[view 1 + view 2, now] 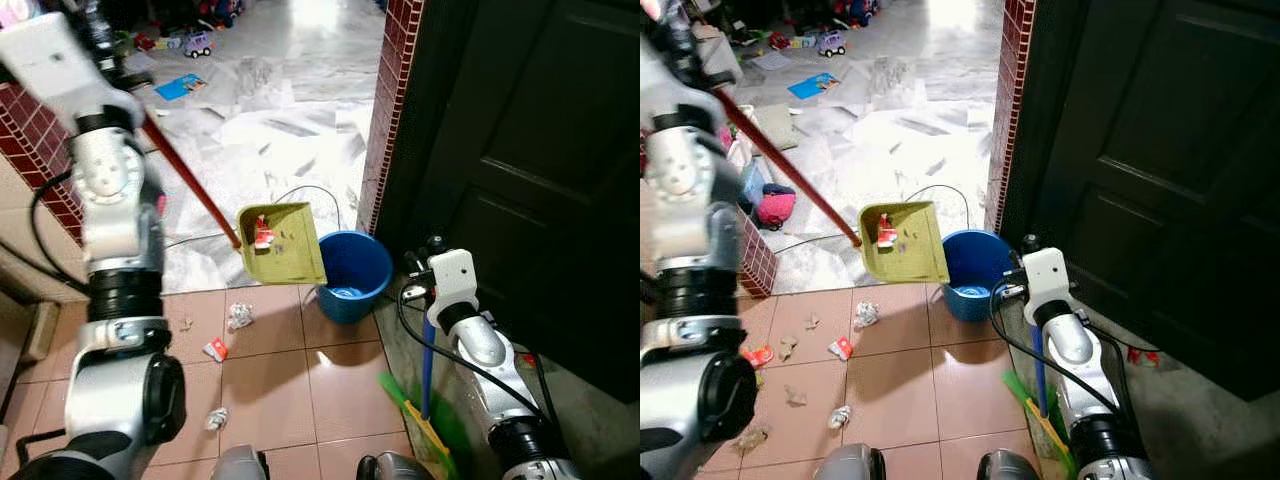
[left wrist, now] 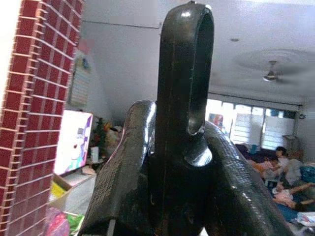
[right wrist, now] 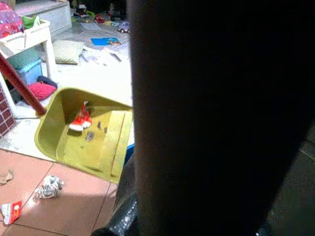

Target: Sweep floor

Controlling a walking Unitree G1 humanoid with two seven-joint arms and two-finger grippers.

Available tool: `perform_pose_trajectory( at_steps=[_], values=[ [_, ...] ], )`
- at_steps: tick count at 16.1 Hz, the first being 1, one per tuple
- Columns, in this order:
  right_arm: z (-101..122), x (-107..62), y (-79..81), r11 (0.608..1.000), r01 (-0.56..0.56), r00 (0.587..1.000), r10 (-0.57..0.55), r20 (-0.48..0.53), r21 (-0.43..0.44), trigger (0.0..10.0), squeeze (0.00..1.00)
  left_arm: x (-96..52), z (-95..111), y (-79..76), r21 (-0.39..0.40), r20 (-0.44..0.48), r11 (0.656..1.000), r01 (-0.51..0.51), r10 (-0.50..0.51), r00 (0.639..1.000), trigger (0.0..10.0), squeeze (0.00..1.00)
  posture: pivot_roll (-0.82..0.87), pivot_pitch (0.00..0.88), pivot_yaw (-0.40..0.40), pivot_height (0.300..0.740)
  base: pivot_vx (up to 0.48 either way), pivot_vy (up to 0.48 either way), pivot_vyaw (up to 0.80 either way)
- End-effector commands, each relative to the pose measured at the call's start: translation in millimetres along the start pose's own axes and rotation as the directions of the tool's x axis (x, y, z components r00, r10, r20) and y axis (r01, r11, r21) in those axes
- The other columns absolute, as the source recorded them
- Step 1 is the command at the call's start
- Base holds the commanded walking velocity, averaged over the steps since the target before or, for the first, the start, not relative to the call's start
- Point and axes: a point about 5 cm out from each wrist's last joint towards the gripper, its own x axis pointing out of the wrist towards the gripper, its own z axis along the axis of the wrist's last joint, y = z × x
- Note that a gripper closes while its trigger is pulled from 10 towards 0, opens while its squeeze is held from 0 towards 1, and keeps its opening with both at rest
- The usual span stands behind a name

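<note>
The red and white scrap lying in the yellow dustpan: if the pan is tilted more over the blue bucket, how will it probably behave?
The scrap looks thin and crumpled, so probably very light. It may slide off the dustpan, whose inside looks smooth, yet could flutter past the bucket. Being soft, it should not roll far.

Yellow-green dustpan [image 1: 281, 243] tilted beside blue bucket [image 1: 355, 274]; red scrap [image 1: 264, 234] inside.

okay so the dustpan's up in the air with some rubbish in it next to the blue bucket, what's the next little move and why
Probably swing the yellow-green dustpan a little further over the blue bucket and tip its lip down. A red and white wrapper and some crumbs lie in the pan, and its lower corner sits just at the bucket's rim, so tipping now might spill some onto the tiles.
</note>
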Motion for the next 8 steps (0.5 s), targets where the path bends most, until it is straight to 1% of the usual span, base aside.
perform_pose_trajectory(
  at_steps=[1, 2, 4, 7, 8],
  values=[
    [-2.5, -1.2, 5.2, 0.999, -0.01, 1.0, 0.01, -0.012, 0.035, 10.0, 0.0, 4.1, 12.1, -16.3, -0.016, 0.08, 0.999, 0.039, -0.037, 0.996, 10.0, 0.0, -0.09, 0.0, 0.047, 0.74, 0.0, 0.0, -0.42],
    [-1.5, -0.7, 6.0, 0.999, -0.013, 1.0, 0.013, -0.007, 0.034, 10.0, 0.0, 1.4, 7.9, -28.3, -0.021, 0.083, 0.997, 0.072, -0.07, 0.994, 10.0, 0.0, -0.09, 0.0, 0.051, 0.74, 0.0, 0.0, 0.0],
    [0.2, 0.2, 7.4, 0.999, -0.016, 1.0, 0.016, -0.002, 0.036, 10.0, 0.0, -1.4, 3.6, -44.1, -0.033, 0.085, 0.994, 0.104, -0.101, 0.991, 10.0, 0.0, -0.1, 0.0, 0.056, 0.74, 0.0, 0.0, 0.0],
    [1.5, -3.6, 10.7, 0.999, -0.023, 1.0, 0.023, 0.006, 0.045, 10.0, 0.0, -1.4, 3.0, -61.8, -0.022, 0.109, 0.991, 0.13, -0.127, 0.986, 10.0, 0.0, -0.12, 0.0, 0.07, 0.74, 0.0, 0.0, 0.0],
    [1.0, -4.7, 10.7, 0.999, -0.023, 1.0, 0.022, 0.003, 0.048, 10.0, 0.0, -0.5, 3.2, -63.3, -0.021, 0.114, 0.991, 0.129, -0.126, 0.985, 10.0, 0.0, -0.13, 0.0, 0.072, 0.74, 0.0, 0.0, 0.0]
  ],
)
